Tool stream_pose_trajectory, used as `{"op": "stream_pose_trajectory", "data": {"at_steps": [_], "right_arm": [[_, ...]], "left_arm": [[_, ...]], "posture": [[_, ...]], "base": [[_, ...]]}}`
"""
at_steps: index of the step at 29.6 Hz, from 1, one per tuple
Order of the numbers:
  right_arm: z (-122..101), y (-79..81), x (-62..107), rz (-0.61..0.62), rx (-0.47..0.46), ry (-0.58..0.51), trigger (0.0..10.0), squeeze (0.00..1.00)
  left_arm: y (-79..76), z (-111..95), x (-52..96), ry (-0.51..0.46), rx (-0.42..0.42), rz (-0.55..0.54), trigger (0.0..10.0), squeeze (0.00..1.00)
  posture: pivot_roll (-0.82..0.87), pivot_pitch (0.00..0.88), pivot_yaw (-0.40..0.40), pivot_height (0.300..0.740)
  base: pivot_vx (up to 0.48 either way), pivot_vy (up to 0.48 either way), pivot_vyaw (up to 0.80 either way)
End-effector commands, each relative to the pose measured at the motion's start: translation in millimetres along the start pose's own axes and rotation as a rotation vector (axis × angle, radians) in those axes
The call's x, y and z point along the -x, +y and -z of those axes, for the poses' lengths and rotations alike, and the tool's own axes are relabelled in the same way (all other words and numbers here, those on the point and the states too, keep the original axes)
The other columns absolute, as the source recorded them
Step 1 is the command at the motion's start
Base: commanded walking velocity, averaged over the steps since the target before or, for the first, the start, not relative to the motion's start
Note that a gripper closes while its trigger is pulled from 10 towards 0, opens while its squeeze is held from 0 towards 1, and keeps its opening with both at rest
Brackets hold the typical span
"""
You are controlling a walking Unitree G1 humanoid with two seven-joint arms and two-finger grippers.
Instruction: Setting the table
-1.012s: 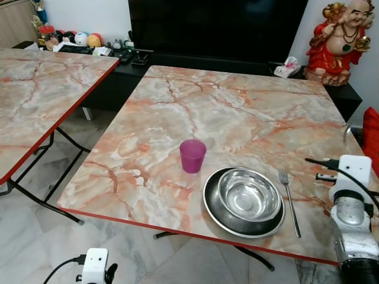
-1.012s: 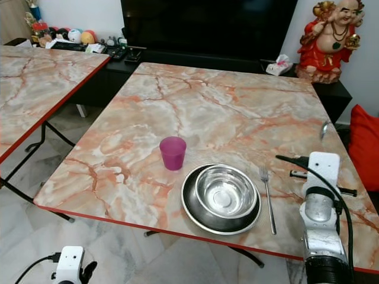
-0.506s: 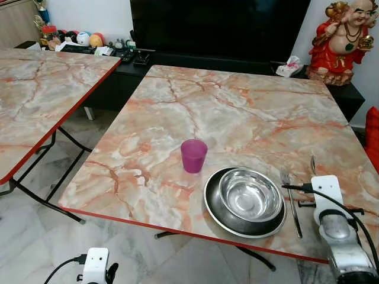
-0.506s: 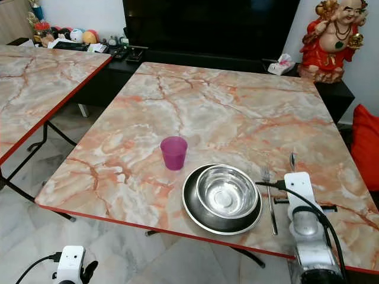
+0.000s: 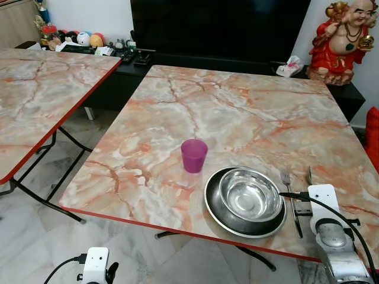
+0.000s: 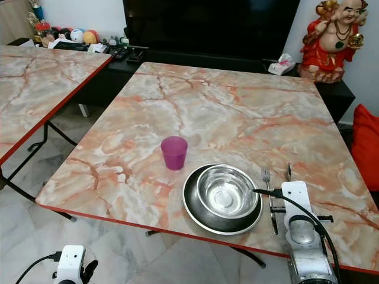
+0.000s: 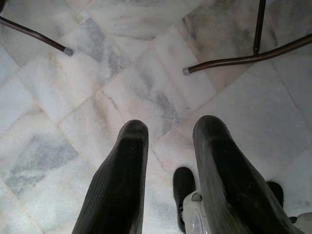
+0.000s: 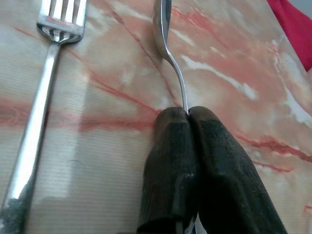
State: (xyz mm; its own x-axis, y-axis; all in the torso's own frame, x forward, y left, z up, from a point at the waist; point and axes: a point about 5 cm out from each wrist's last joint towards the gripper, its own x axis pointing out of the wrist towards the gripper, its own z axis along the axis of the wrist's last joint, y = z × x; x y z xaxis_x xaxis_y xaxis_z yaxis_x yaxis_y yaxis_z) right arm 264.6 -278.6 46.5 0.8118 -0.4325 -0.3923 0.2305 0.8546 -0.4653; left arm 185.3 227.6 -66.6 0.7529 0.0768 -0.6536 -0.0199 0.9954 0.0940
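On the near marble table [image 5: 237, 112] a steel bowl [image 5: 249, 195] sits in a dark plate [image 5: 216, 210], with a purple cup [image 5: 193, 155] to its left and a fork [image 5: 290, 198] to its right. My right gripper [image 8: 188, 113] is shut on the handle of a spoon [image 8: 165, 29], held low over the table just right of the fork [image 8: 39, 97]; the spoon's bowl [image 5: 308, 175] points away from me. My left gripper [image 7: 168, 131] hangs open over the marble floor below the table edge.
A second marble table [image 5: 41, 94] stands to the left, with a gap of floor between. A black TV bench [image 5: 195, 59] with small items runs behind, and a red statue [image 5: 343, 38] stands at the back right. A red cushion [image 6: 364, 148] lies right of the table.
My right arm has come left and down with the spoon, from over the table's right side to just beside the fork. The left arm has stayed put.
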Motion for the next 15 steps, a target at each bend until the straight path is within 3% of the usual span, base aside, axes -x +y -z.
{"op": "stream_pose_trajectory", "data": {"at_steps": [1,15], "right_arm": [[-7.5,-1.2,0.6,0.003,-0.021,-0.017,10.0,0.00],[-3.4,2.7,7.5,-0.014,-0.042,0.019,10.0,0.00]], "left_arm": [[1.8,1.0,0.7,0.001,0.006,-0.001,10.0,0.00],[-0.1,0.1,0.2,-0.004,0.009,0.002,10.0,0.00]], "posture": [[0.11,0.000,-0.043,0.740],[0.11,0.000,-0.044,0.740]], "base": [[0.000,0.000,0.00],[0.000,0.000,0.00]]}}
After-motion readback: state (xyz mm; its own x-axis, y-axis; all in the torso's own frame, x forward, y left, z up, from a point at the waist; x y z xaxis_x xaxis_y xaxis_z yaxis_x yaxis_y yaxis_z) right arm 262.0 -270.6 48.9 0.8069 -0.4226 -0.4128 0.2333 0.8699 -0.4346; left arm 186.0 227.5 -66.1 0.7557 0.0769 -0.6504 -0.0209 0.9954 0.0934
